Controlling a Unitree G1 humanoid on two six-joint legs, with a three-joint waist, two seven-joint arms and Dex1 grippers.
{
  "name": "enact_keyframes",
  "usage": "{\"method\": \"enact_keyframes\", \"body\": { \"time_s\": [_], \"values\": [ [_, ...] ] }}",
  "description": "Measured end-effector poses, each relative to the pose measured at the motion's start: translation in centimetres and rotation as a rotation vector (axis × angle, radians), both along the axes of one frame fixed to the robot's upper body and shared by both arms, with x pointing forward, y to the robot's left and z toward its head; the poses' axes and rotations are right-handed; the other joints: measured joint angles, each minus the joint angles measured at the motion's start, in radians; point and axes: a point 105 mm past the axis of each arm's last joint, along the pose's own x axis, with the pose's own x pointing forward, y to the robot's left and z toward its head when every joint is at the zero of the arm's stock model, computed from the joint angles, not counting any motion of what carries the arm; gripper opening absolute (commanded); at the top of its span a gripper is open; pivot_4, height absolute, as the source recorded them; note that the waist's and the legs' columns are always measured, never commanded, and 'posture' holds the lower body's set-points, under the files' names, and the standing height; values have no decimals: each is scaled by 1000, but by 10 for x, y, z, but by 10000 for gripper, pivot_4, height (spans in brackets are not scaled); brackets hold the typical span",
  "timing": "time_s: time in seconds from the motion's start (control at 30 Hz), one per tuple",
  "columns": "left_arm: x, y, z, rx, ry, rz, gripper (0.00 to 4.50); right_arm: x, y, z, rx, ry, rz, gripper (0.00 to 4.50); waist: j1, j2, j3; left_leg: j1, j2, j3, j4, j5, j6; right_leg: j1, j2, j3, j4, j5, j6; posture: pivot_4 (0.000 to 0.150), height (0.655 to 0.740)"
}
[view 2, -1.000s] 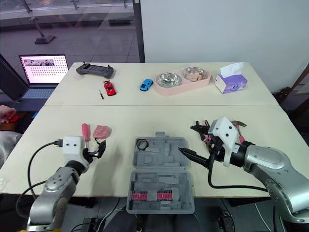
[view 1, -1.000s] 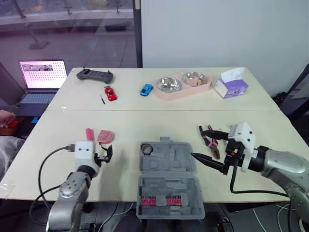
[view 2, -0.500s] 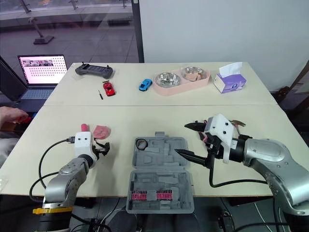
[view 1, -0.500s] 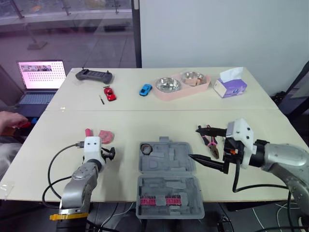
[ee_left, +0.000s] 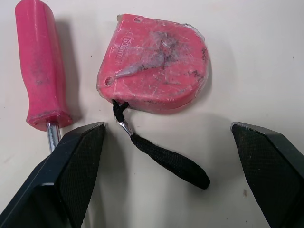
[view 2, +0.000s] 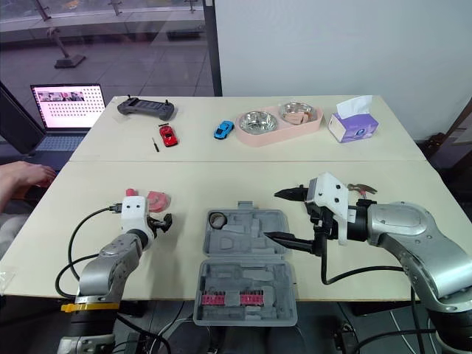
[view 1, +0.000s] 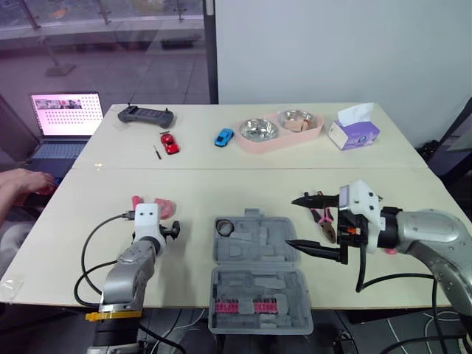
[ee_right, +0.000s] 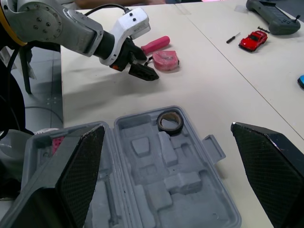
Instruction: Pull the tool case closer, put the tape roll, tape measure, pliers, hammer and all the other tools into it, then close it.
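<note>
Tool case (view 1: 254, 247), a grey moulded-plastic clamshell, lies open at the near edge of the pale matte worktop (view 1: 221, 188), between the two arms. Its lid half hangs toward the robot, with a row of pink bits (view 1: 243, 304) clipped inside.

Head views:
- A small black tape roll (view 1: 224, 226) sits in the case's far-left recess. The other shaped recesses are bare.
- Over the last second the left gripper (view 1: 170, 231) has pushed forward, left of the case, and now sits just short of the rounded pink plastic tape measure (view 2: 157, 198).
- The right gripper (view 1: 299, 221) has swung in from the case's right. Its fingers are spread wide and empty over the case's right edge.
- Pink-handled steel pliers (view 1: 324, 225) lie just right of the case.
- Judgement: the case is already pulled in and one tool is stowed. The tape measure looks like the next pick, by the left arm.

Left wrist view:
- The left gripper is wide open, with only the tape measure's strap between its fingers, not gripped.
- The tape measure's shell is scuffed and scratched, rounded with one flat edge.
- A black woven strap (ee_left: 166, 161) trails from it toward the gripper. It is limp and likely to drag.
- A pink screwdriver (ee_left: 40, 66) with a cylindrical handle and a bare steel shank lies beside the tape measure, not touching it.

Right wrist view:
- The right gripper's fingers stand far apart above the case.
- The base is hard grey moulding with stepped pockets and a latch tab on its far edge.
- The tape roll shows as a glossy ring seated in its pocket.
- The left gripper shows left of the case, next to the tape measure.
</note>
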Motion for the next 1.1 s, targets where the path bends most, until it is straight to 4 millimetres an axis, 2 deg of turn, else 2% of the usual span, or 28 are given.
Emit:
{"method": "enact_keyframes", "body": {
  "time_s": [0.13, 0.2, 0.27, 0.47, 0.87, 1.0, 1.1],
  "values": [
    [3, 2, 0, -7, 6, 4, 44311, 1, -1, 0, -3, -4, -7, 45000, -1, 2, -1, 0, 0, 0, 0, 0, 0, 0, 0, 0, 0, 0, 0, 1500, 7400],
    [4, 4, 0, -13, 8, 10, 38903, 1, -1, 0, -7, -6, -12, 45000, -1, 3, -2, 0, 0, 0, 0, 0, 0, 0, 0, 0, 1, 0, 0, 1500, 7400],
    [4, 9, 0, -12, 11, 26, 31259, 2, -1, 0, -9, -9, -18, 45000, -1, 3, -2, 0, 0, 0, 0, 0, 0, 0, 0, 0, 1, 0, 0, 1500, 7400],
    [4, 22, -1, -11, 16, 63, 545, 3, -2, 0, -8, -15, -30, 45000, 1, 4, -2, 0, -1, 0, 0, 0, 0, 0, 0, 0, 0, 0, 0, 1500, 7400],
    [3, 22, -1, -23, 0, 48, 545, 4, -3, -1, -8, -11, -46, 45000, 3, 4, -2, 0, -1, 0, 0, 0, 0, 0, -1, 0, 0, 0, 1, 1500, 7400],
    [-10, 17, -2, -20, -14, -3, 545, 4, -4, -2, -10, -5, -51, 45000, -1, 3, -2, -1, -1, 0, 0, -1, 0, 0, -1, 0, -1, 0, 1, 1500, 7400],
    [-29, 15, -3, 0, -15, -61, 545, 4, -5, -3, -18, -4, -62, 45000, -4, 4, -2, -1, 0, 0, -1, -1, 0, -1, -1, 1, -2, 0, 1, 1500, 7400]
  ]
}}
